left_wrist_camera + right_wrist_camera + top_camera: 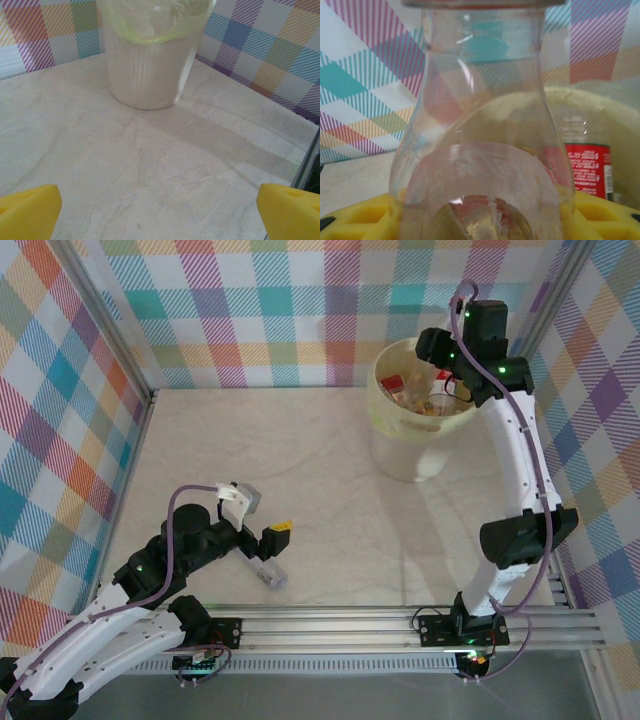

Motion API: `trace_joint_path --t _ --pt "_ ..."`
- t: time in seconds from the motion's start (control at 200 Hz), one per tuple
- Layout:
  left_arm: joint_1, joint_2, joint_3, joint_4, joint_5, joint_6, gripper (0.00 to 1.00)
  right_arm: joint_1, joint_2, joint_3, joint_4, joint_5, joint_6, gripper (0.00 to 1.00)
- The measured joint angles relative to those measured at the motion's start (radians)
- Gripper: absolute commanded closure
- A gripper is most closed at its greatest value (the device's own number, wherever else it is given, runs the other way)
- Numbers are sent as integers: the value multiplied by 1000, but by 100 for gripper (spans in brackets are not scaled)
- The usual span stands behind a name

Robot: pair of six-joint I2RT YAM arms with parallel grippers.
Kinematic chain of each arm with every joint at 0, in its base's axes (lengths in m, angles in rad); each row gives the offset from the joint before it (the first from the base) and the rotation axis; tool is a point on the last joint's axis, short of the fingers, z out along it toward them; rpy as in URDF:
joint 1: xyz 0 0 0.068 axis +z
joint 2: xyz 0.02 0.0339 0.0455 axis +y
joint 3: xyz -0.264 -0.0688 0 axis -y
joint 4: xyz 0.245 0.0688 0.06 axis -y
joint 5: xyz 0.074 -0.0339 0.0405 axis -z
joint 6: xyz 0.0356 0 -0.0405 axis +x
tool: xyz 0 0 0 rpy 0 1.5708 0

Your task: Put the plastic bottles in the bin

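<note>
Right gripper (480, 222) is pinching a clear bottle (480, 120), its yellow pads (355, 217) pressing in on either side of the body in the right wrist view. The bottle's neck is pointing toward the top of that view. From overhead this gripper (452, 380) is hanging directly above the open mouth of the bin (405, 455), with its arm reaching in over the rim on the bin's right side. Just beyond the held bottle, the bin's pale yellow wall (620, 125) is curving past. A red-labelled bottle (587, 170) is showing inside the bin, to the right of the pads. More bottles (415, 390) with red and orange labels are sitting in the bin below the gripper.

Left gripper (272, 545) is hanging well above the table (330, 490) with its jaws spread wide. In the left wrist view the two yellow fingers (27, 212) are sitting at the bottom corners with bare table between them. A loose bottle (271, 575) is lying on its side just beside this gripper, on its near side; whether they are touching I cannot tell. Well ahead of the open fingers, the bin (145, 75) is standing close to the checked wall (260, 45).
</note>
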Motion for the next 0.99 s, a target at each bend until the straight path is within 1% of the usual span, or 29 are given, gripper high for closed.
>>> trace_joint_path --t 0.2,0.4,0.445,0.565,0.595,0.64,0.79,0.835,0.995 --pt "0 14 0 0 0 0 0 -8 109 53 -42 -88 48 40" --pt "0 19 0 -1 -1 0 0 -21 183 126 -85 -123 84 37" --pt "0 19 0 -1 -1 0 0 -22 187 129 -89 -121 92 34" --pt "0 20 0 -1 -1 0 0 -22 189 142 -128 -109 105 20" --pt "0 21 0 -1 -1 1 0 -22 189 145 -141 -106 104 17" --pt "0 24 0 -1 -1 1 0 -22 189 151 -161 -98 107 16" --pt "0 31 0 -2 -1 1 0 -22 189 176 -211 -62 98 16" --pt "0 32 0 -2 -1 0 0 -22 187 182 -222 -40 95 17" --pt "0 32 0 -2 -1 0 0 -22 166 187 -263 49 79 32"
